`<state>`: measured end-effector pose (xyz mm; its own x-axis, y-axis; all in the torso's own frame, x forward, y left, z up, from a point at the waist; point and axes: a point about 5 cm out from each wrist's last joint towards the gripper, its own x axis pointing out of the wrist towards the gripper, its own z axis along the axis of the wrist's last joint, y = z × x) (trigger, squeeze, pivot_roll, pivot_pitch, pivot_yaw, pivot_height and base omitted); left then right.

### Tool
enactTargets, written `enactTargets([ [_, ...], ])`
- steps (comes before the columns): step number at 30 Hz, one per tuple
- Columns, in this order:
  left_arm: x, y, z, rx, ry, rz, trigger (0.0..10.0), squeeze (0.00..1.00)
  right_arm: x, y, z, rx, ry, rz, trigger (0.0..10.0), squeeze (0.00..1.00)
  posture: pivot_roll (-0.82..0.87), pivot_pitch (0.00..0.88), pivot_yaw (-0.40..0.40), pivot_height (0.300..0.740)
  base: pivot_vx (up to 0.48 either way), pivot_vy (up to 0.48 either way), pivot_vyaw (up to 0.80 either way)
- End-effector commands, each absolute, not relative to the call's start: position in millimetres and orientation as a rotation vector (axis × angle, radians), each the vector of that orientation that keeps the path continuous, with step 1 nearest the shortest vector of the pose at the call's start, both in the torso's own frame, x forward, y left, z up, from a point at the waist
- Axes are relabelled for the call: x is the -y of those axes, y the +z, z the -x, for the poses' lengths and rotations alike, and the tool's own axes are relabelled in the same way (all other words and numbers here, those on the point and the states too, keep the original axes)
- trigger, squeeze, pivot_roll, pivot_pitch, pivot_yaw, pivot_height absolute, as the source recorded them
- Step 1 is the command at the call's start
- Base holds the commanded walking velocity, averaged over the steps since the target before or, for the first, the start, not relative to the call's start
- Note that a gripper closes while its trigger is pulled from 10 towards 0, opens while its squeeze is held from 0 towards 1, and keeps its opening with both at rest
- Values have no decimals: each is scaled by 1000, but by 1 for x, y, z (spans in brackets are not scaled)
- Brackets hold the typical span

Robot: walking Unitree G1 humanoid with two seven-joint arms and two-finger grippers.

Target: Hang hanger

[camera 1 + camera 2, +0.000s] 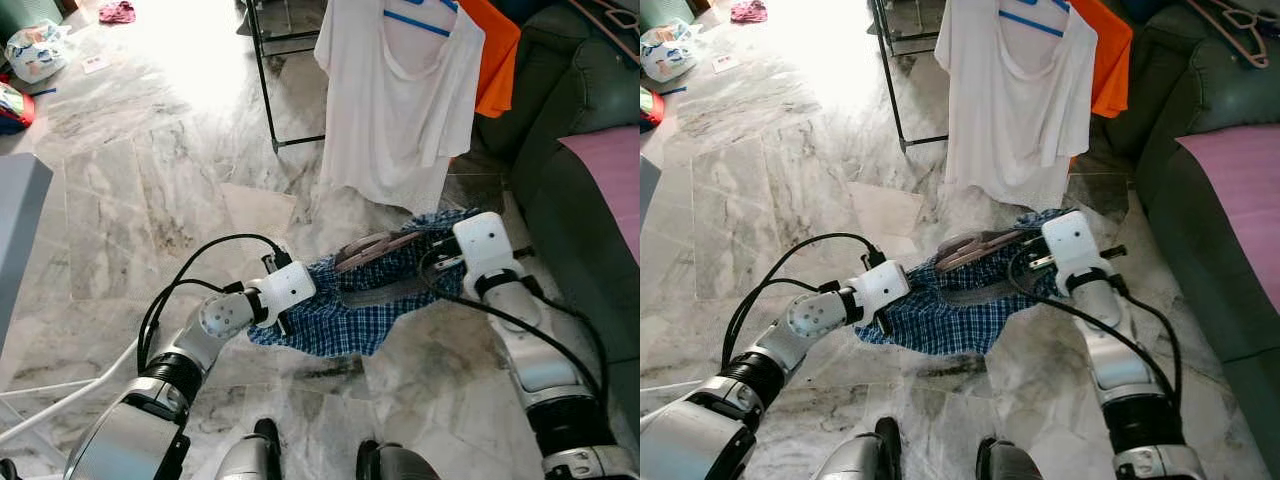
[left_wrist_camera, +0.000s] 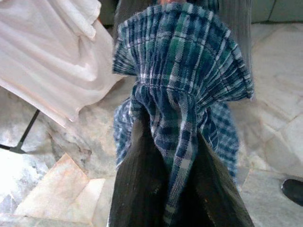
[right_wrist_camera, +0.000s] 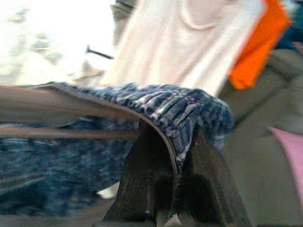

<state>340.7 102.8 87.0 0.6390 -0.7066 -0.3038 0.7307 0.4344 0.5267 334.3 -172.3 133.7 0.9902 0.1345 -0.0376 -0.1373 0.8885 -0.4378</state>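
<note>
Blue-green plaid shorts (image 1: 370,305): woven cotton-like cloth, matt, gathered ribbed waistband. Hanger (image 1: 372,250) in the shorts: brown, smooth, wood-like, slight sheen. White T-shirt (image 1: 395,100): thin matt knit cloth. Orange garment (image 1: 497,55): matt cloth. Drying rack (image 1: 266,90): thin black metal tube. Floor (image 1: 150,180): polished grey-veined marble tiles, glossy. Sofa (image 1: 580,190): dark green, smooth, leather-like.

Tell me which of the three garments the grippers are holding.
The blue plaid garment, pinched between left gripper and right gripper. The white T-shirt and orange garment hang on the rack.
</note>
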Motion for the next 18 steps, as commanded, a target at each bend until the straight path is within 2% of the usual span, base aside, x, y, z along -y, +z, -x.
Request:
enactTargets([
  [1, -102, 84, -339, -53, -899, -685, 0, 0, 158, 126, -328, -38, 213, 408, 0, 0, -12, 273, 38, 740, 0, 0, 0],
  [7, -99, 84, -340, -51, -894, -682, 0, 0, 137, 122, -322, -51, 354, 347, 0, 0, -12, 272, 38, 740, 0, 0, 0],
  [13, -98, 84, -340, -52, -888, -680, 0, 0, 150, 112, -321, -119, 329, 407, 0, 0, -13, 272, 38, 740, 0, 0, 0],
  [14, -98, 84, -340, -52, -888, -680, 0, 0, 154, 109, -320, -138, 317, 426, 3333, 0, -12, 273, 39, 740, 0, 0, 0],
  [15, -98, 84, -340, -52, -886, -680, 0, 0, 163, 107, -321, -161, 275, 444, 10000, 0, -12, 273, 36, 740, 0, 0, 0],
  [16, -99, 84, -340, -53, -884, -680, 0, 0, 170, 105, -322, -178, 239, 448, 10000, 0, -13, 274, 36, 740, 0, 0, 0],
  [17, -99, 84, -340, -53, -882, -680, 0, 0, 178, 104, -322, -193, 198, 456, 10000, 424, -13, 273, 35, 740, 0, 0, 0],
  [18, -99, 84, -341, -54, -881, -681, 0, 0, 184, 104, -322, -205, 165, 462, 10000, 1000, -13, 274, 35, 740, 0, 0, 0],
])
